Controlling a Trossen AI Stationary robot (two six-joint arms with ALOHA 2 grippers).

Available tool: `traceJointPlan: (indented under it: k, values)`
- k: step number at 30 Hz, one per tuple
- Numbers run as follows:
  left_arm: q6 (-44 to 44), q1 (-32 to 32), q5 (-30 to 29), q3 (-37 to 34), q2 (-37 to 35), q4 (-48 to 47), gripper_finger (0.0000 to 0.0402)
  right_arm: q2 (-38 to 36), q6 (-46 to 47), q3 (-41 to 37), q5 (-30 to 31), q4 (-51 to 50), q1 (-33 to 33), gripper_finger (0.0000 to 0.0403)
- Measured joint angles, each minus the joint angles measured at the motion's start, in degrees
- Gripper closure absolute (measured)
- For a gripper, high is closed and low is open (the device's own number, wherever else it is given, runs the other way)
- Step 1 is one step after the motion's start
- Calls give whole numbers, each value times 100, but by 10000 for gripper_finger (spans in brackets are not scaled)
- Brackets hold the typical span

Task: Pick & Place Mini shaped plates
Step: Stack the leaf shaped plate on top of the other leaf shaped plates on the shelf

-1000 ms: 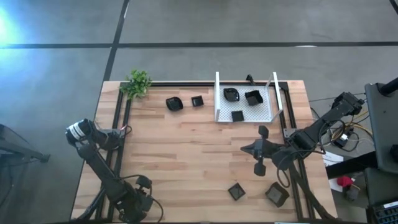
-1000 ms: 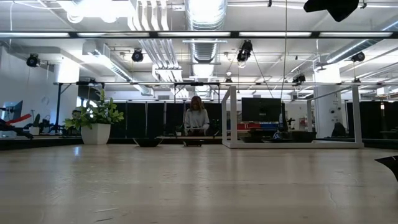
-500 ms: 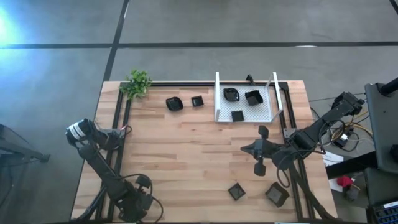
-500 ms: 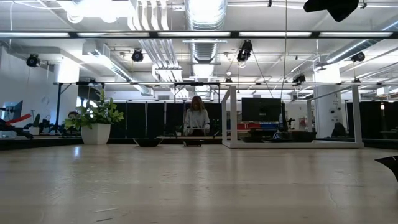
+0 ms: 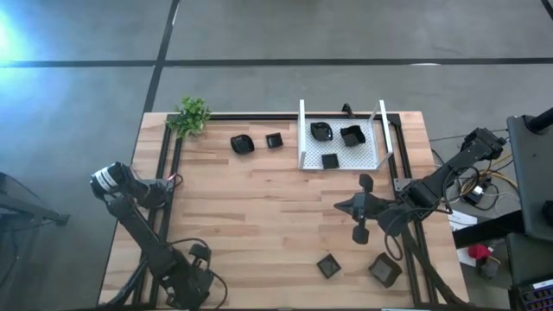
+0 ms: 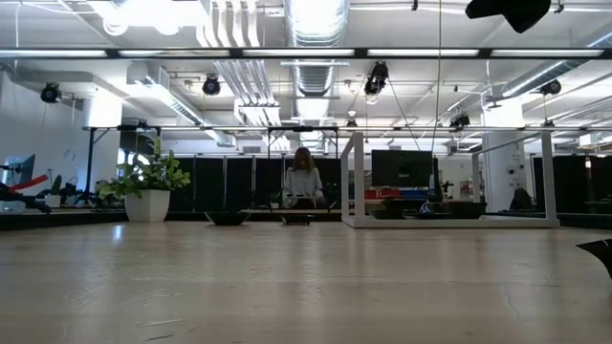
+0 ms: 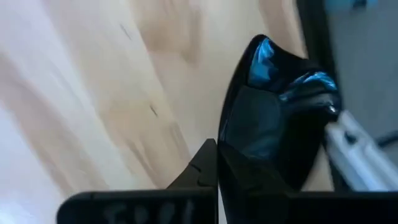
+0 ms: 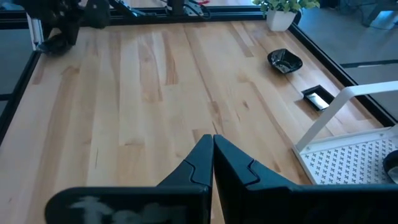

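Near-left corner of the table (image 5: 259, 216): the left gripper (image 5: 197, 275) sits low there with its fingers pressed together; in its wrist view a mini shaped plate (image 7: 267, 118) lies right against them, though whether its rim is pinched cannot be told.
Right gripper (image 5: 359, 207): closed on nothing, hanging over the right half of the table.
White mesh tray (image 5: 301, 130): at the far edge, three plates already inside.
Loose plates: a rounded plate (image 5: 242, 143) and a small square plate (image 5: 274, 140) left of the tray; two more (image 5: 327, 265) (image 5: 385, 269) near the front right edge.
Handling: judged light, stiff, glossy and slippery, likely brittle; the raised rim looks the best hold, one finger inside and one outside.
Edges: the left plate lies beside the table's black front rail, leaving little room there.
Open room: bare wood through the middle gives a free path to the tray; its upright walls call for entry from above.
Plant (image 5: 192, 115): far left corner, well apart.
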Motion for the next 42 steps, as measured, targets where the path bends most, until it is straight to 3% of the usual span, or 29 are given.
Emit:
traceJointPlan:
  k: [7, 18, 21, 26, 32, 36, 42]
  values:
    - [-495, 189, -1517, 137, -757, -68, 401, 0, -43, 0, 261, 0, 2, 394]
    - [-519, 733, -6168, 183, -1472, 163, 401, 0, -48, -27, 1211, 4, 2, 394]
    - [47, 1009, -7089, 176, -1434, 587, 401, 0, -56, -150, 1439, 151, 0, 394]
    - [1907, 1711, -7478, 172, -1215, 2163, 401, 0, -891, -573, 1521, 1363, 0, 394]
    - [3840, 2451, -7155, 169, -896, 4169, 401, 0, -2308, -983, 1461, 3149, 0, 394]
    - [4670, 2707, -7131, 169, -675, 5188, 401, 0, -2794, -1220, 1441, 3853, -2, 394]
    - [5278, 2975, -7129, 167, -313, 6276, 401, 0, -3051, -1303, 1427, 3926, -92, 394]
